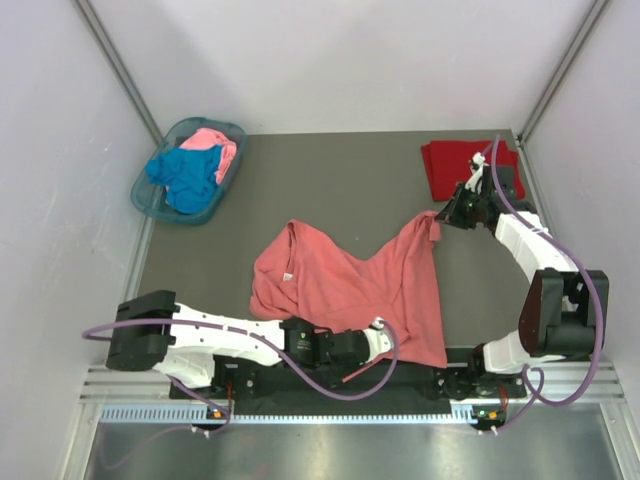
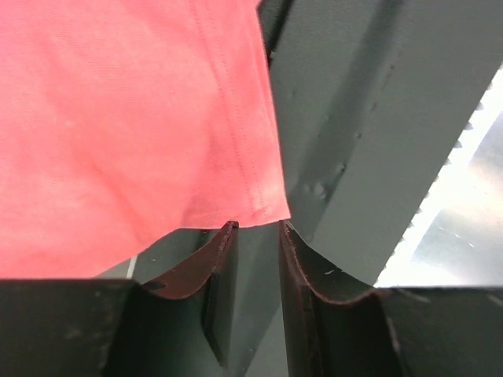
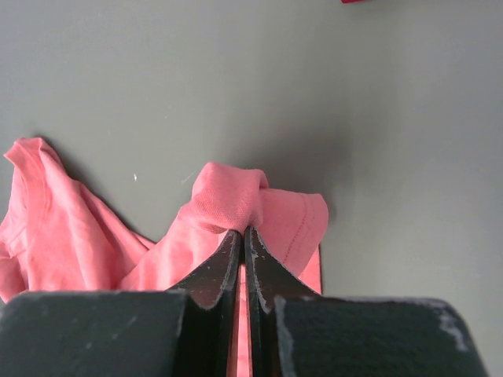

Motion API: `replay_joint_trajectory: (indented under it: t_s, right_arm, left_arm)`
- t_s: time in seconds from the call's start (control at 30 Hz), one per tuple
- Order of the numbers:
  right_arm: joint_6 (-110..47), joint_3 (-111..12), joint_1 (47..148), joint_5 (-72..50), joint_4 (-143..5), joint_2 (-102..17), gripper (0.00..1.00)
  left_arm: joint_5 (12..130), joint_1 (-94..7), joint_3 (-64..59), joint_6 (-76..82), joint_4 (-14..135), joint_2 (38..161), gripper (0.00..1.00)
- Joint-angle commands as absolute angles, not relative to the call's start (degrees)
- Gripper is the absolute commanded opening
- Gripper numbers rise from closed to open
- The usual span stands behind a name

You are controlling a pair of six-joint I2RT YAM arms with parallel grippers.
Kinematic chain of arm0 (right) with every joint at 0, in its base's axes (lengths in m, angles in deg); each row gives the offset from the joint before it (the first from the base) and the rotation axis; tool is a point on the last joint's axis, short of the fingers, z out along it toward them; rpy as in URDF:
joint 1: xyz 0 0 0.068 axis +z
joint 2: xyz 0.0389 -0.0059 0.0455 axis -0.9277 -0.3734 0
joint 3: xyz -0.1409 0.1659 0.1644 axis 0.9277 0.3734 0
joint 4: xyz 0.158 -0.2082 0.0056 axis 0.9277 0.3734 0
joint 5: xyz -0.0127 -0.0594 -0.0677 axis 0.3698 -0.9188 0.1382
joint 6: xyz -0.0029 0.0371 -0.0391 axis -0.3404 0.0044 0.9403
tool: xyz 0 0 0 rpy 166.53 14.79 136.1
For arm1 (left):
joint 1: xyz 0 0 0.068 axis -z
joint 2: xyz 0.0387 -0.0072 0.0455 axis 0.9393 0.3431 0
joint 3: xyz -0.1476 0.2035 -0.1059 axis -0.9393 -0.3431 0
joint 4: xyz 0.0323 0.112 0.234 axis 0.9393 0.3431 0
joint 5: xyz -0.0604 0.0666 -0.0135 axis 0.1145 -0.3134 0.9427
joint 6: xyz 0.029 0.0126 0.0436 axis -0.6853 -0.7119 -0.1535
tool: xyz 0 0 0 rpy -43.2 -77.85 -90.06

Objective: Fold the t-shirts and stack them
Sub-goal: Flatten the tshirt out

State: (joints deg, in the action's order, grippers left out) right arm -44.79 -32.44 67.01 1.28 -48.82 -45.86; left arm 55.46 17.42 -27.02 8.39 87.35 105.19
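While the right gripper [image 3: 245, 232] is fully closed, its jaws pinch a bunched fold of the salmon-coral t-shirt [image 1: 345, 285] between their tips. The pinched cloth is a stitched edge at the shirt's far right corner, and it rises in a small hump above the jaws. In the top view this gripper sits at the right side of the table [image 1: 330, 180], with the shirt drawn up to a point at the grip.

The left gripper [image 2: 255, 228] stands partly open, with a clear gap between its jaws and no cloth inside that gap. The corner of the shirt's hem ends just at the jaw tips. Whether the hem touches the tips cannot be told. This gripper lies low at the near edge of the table, by the middle of the shirt's near edge.

Between the two grippers the salmon-coral t-shirt lies spread on the middle of the table, unfolded and wrinkled. Its right edge runs from the right gripper's hold to the near edge. Its collar, with a small label, is toward the left.

Just beyond the right gripper, the dark red t-shirt [image 1: 450, 165] lies folded flat at the far right corner of the table, partly hidden by the right arm.

At the far left corner stands a translucent teal basket [image 1: 150, 195]. It holds the bright blue t-shirt [image 1: 185, 180], crumpled, and the light pink t-shirt [image 1: 215, 145], which lies on the blue one's far side.
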Motion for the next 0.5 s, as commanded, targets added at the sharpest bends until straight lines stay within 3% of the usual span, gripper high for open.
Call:
replay_joint_trajectory:
  t_s: [0.0,0.47]
  right_arm:
    - [-44.42,-32.32,66.05,2.08,-51.11,-43.31,0.0]
    - [-44.42,-32.15,65.26,3.13,-51.64,-42.6,0.0]
  left_arm:
    - [58.75,17.34,-27.3,7.99,86.36,103.45,0.33]
    - [62.09,16.73,-27.75,6.67,81.61,113.72,0.35]
